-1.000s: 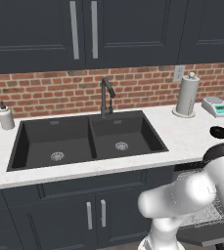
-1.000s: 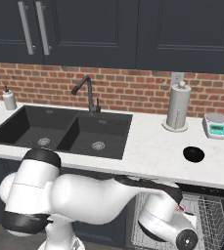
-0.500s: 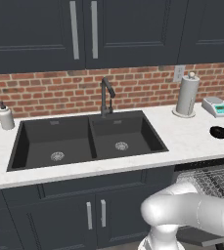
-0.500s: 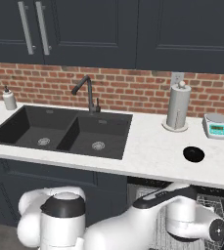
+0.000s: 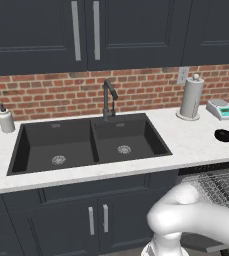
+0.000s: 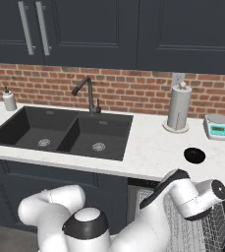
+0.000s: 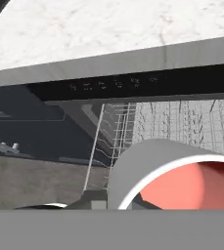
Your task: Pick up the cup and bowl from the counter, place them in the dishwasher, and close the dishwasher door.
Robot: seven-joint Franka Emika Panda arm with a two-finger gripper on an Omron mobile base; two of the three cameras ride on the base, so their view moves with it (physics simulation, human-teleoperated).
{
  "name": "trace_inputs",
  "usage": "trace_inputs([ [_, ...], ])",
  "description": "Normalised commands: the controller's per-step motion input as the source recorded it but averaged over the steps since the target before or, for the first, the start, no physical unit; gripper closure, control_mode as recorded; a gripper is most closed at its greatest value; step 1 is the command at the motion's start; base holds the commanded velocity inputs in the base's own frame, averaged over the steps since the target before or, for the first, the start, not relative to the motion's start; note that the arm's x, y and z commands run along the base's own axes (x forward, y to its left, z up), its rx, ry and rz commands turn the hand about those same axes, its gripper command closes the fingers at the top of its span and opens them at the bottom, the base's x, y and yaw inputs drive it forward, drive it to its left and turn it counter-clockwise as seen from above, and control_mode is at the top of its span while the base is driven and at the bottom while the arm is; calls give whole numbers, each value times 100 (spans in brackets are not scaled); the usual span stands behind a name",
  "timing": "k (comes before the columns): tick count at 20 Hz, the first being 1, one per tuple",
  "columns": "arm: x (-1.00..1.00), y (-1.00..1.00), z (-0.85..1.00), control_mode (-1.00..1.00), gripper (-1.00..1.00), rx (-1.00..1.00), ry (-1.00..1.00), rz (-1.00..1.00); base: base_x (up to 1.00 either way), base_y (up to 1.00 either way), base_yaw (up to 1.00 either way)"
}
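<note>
Filling the lower right of the hand view is a small cup (image 7: pixel 182 183), grey outside and red-coral inside, its mouth turned toward the camera. The gripper's jaws are drawn partly together, and by its place right at the hand I judge they are clamped on this cup, though the fingertips themselves are not visible. It looks rigid and light, with a smooth glazed wall likely to slip; a pinch across the rim seems the best purchase.

Beyond the cup, in the centre of the same view, lies the silver-grey wire rack (image 7: pixel 182 122) of the dark charcoal dishwasher (image 7: pixel 118 85), pulled out under the edge of the white speckled stone counter (image 7: pixel 108 29).

At the right of the right base view, the small shallow black bowl (image 6: pixel 194 155) sits on the counter, near the white-and-teal kitchen scale (image 6: pixel 217 128) and the paper-towel roll (image 6: pixel 178 109). It is probably stiff and light too; its low rim is the place to grasp.

Counted: one cup, one bowl, one dishwasher rack, one scale, one towel roll.
</note>
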Motion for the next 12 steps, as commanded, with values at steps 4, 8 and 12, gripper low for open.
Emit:
trace_inputs([
  [4,19,5,-48,-100,100,2,36,-2,0,0,0],
  [8,0,0,-51,-100,100,4,14,0,0,0,0],
  [12,0,0,-50,-100,100,0,2,0,0,0,0],
])
